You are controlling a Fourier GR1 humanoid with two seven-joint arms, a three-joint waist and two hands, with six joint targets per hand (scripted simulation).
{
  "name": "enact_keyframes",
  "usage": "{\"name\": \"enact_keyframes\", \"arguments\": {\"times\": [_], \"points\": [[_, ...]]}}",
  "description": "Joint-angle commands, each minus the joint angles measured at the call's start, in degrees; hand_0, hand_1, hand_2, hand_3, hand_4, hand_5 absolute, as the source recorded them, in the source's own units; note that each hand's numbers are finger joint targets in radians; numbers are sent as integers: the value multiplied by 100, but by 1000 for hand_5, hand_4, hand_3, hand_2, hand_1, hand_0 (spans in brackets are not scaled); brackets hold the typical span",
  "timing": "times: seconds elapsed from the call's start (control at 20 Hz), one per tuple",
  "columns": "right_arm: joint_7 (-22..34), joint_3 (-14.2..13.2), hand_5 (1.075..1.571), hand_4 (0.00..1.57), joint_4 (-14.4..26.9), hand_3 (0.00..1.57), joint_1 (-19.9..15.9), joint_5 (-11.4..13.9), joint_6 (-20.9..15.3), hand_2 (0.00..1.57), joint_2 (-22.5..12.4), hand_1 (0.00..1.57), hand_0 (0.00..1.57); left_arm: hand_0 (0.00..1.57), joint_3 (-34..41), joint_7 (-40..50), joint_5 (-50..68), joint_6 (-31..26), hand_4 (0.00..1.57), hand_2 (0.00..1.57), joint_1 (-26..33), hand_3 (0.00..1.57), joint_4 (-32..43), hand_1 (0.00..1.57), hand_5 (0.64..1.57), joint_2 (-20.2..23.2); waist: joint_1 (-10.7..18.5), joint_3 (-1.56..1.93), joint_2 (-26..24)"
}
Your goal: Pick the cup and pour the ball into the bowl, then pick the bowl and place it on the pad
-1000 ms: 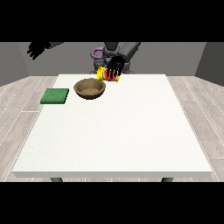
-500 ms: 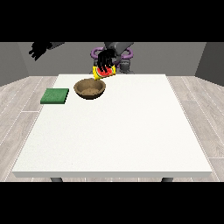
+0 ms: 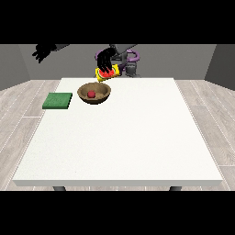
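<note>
A yellow cup [image 3: 107, 74] with a red picture on its outside hangs tipped above the far rim of a brown bowl [image 3: 95, 93]. The hand at the view's right [image 3: 105, 60] is curled round the cup from above. A small red ball [image 3: 91, 94] lies inside the bowl. The green pad [image 3: 58, 100] lies flat on the white table [image 3: 119, 133], left of the bowl. The hand at the view's left [image 3: 42, 50] is raised high beyond the table's far left corner, holding nothing, its fingers spread.
The robot's dark torso with purple rings [image 3: 131, 58] stands behind the table's far edge. Grey floorboards surround the table.
The hand with the cup has moved leftward and tipped the cup over the bowl. The red ball now lies in the bowl. The other hand stayed raised.
</note>
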Motion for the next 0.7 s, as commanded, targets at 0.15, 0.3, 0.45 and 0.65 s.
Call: {"name": "enact_keyframes", "arguments": {"times": [0.15,0.3,0.45,0.65], "points": [[164,-20,1550,706,-146,165,371,17,-229,0,120,0,0,748,1043,-248,722,877,1105,1571,374,1544,-727,748,1556,518,249,-16,-418],[163,-203,1553,737,-27,178,384,12,-193,0,-171,0,0,1040,1982,-889,1890,1259,1316,1508,657,1149,-1302,1040,1562,641,725,-34,-409],[71,-213,1559,777,19,132,384,95,-497,0,39,0,0,635,2961,-1353,3017,1521,1285,936,721,669,-1839,635,1545,732,1110,-65,-319],[52,-91,1556,785,-58,0,426,240,-697,0,219,0,0,0,4235,-1833,4701,1231,1150,0,774,0,-2353,0,1568,730,1296,-91,-273]]}}
